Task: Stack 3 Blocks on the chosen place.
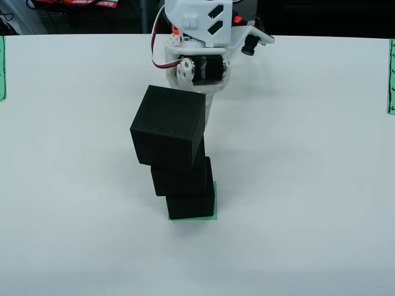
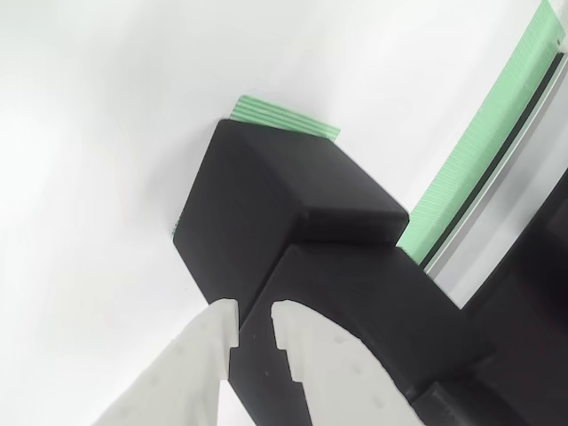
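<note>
Nearest you in the front view is the top block [image 1: 168,126], a matte black cube with crisp edges, sitting askew and overhanging to the left on two more blocks [image 1: 182,177] stacked on the green striped square [image 1: 214,203]. Your white plastic gripper [image 2: 256,324] stands behind the tower; in the view riding on the gripper, its toothed fingers [image 2: 315,346] sit slightly parted, holding nothing. A green strip [image 2: 484,155] crosses the white table [image 1: 308,185]. The red label at the back is unreadable.

three blocks [image 1: 179,160] stacked on chosen place [image 1: 213,213] | arm [image 1: 203,37] behind stack | table [image 1: 308,185] beneath
</note>
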You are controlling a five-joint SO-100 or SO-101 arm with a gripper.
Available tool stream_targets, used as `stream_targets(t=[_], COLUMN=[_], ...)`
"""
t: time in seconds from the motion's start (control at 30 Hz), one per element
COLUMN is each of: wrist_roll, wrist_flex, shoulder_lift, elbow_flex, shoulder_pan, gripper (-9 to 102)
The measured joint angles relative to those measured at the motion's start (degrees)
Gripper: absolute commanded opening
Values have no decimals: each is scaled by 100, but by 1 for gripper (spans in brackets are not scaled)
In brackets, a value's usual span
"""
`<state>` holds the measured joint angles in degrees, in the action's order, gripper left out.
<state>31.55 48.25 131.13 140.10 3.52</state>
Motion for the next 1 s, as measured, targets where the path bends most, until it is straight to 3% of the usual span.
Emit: stream_targets(t=[0.4,1.0], wrist_roll=[-703,-2751], wrist_flex=[123,-325], shoulder_lift=[1248,2874], elbow_flex=[387,1459], shoulder_pan=[571,185], gripper=[0,0])
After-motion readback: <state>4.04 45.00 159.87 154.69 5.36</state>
